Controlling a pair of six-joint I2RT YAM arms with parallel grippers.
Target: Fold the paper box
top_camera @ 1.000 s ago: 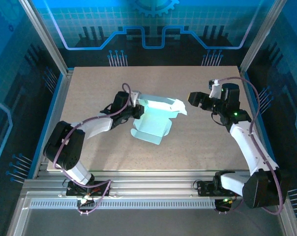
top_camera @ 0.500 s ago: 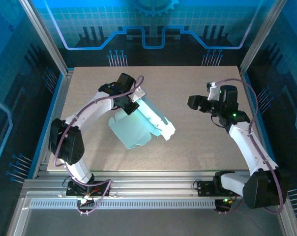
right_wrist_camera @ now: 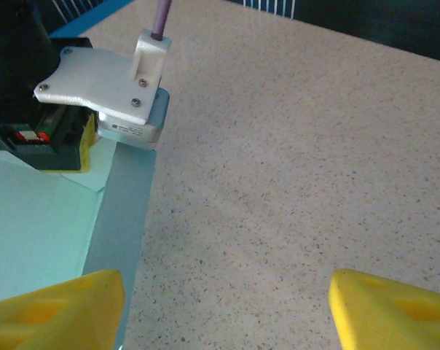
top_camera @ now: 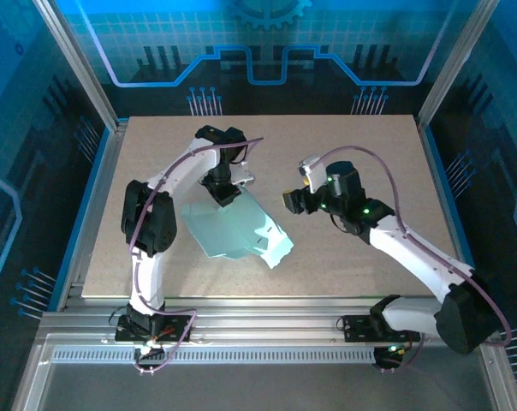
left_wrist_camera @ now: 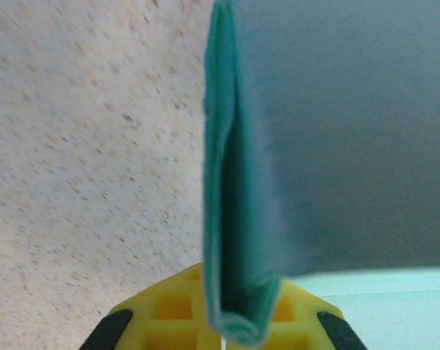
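The paper box [top_camera: 233,231] is a pale mint die-cut sheet with flaps, spread left of the table's centre. My left gripper [top_camera: 223,192] is shut on its far edge. In the left wrist view the folded card edge [left_wrist_camera: 238,219] stands pinched between the yellow fingers [left_wrist_camera: 169,310]. My right gripper [top_camera: 291,202] hangs open just right of the sheet, nothing between its yellow fingertips [right_wrist_camera: 56,310]. The right wrist view looks across bare table at the sheet's raised side [right_wrist_camera: 122,211] and the left gripper's camera mount [right_wrist_camera: 103,84].
The speckled beige table [top_camera: 361,154] ends at aluminium rails along its near edge. Blue enclosure walls [top_camera: 36,128] stand close to left and right. The right arm's cable [top_camera: 387,184] loops above its forearm.
The left gripper has swung the sheet round and drawn it leftward, so it now lies flatter. The right arm has come from the far right towards the centre, close to the sheet.
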